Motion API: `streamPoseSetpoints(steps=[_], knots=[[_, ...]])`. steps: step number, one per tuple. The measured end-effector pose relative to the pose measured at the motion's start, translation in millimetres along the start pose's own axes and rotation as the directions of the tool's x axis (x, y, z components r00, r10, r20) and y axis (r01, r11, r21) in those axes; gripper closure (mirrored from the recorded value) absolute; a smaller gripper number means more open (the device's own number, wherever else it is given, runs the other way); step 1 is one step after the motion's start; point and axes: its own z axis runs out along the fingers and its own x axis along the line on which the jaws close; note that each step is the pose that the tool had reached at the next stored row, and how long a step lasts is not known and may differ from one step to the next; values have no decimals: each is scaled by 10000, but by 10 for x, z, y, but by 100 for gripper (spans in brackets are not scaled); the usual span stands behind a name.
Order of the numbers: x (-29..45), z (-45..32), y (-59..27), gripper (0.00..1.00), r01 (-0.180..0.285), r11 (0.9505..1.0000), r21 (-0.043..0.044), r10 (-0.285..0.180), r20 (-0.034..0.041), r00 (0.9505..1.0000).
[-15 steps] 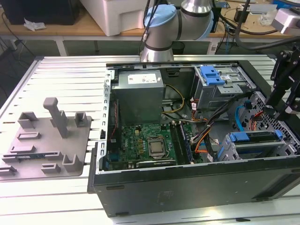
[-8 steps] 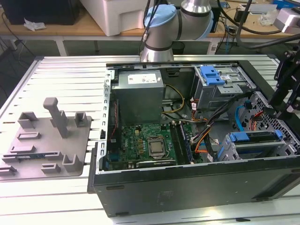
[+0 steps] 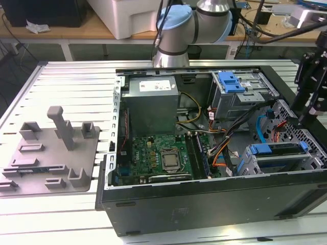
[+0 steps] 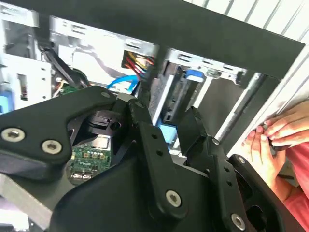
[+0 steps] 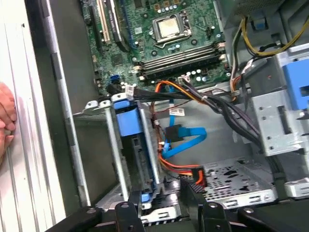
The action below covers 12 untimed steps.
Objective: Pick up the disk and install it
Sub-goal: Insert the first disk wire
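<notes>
The disk (image 3: 276, 150) sits edge-on in its blue carrier inside the grey drive cage at the case's front corner, on the exterior view's right. In the first wrist view the disk (image 5: 129, 123) stands between the cage rails, its blue carrier end facing the camera. My gripper (image 3: 308, 118) hangs just above that cage. Its black fingers (image 5: 129, 211) are spread to either side of the carrier's end and appear open, with a gap on one side. In the second wrist view the gripper (image 4: 170, 126) straddles the blue carrier (image 4: 170, 133).
The open computer case (image 3: 204, 196) lies on a slatted metal table with the motherboard (image 3: 156, 155) exposed. A second grey cage with a blue latch (image 3: 232, 81) stands at the back. Loose cables (image 5: 186, 137) run beside the disk. A person's hand (image 4: 270, 140) rests outside the case wall.
</notes>
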Motion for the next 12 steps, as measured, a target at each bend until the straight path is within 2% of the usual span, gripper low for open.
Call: streamPoseSetpoints(steps=[1,2,4,6,8,9,12], knots=[[-75,-9,15,50,-6,10000,20,7,-70,10000],[-135,-14,27,50,-15,10000,46,16,-186,9998],[-194,-19,40,50,-32,10000,90,36,-409,9992],[-260,-26,53,50,-53,9999,156,65,-742,9972],[-323,-33,65,50,-74,9997,227,98,-1090,9940],[-397,-39,79,50,-96,9995,314,142,-1507,9885],[-418,-29,78,50,-105,9993,355,163,-1698,9854]])
